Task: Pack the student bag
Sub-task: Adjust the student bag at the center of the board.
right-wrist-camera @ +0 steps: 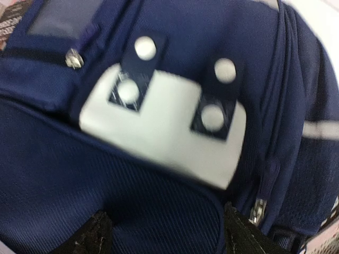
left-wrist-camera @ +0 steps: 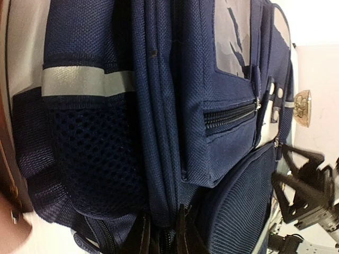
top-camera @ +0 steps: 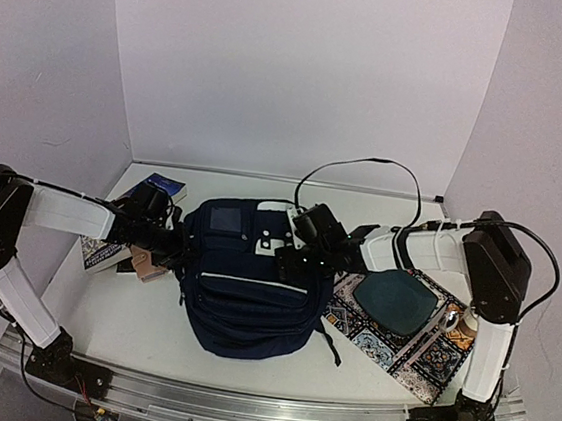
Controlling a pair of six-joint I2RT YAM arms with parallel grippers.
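Left gripper [left-wrist-camera: 161,235] clamps the student bag [top-camera: 242,297] at its left edge; right gripper [right-wrist-camera: 164,235] (jaws apart) meets its right edge.

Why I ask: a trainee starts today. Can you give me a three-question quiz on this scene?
1. True or false: the right claw stands open over the student bag.
2. Which thing lies on the patterned mat? A) a dark teal pad B) a red cup C) a banana
3. Fill in: in the top view, the books lie on the bag's ____ side.

Key: 1 true; 2 A; 3 left.
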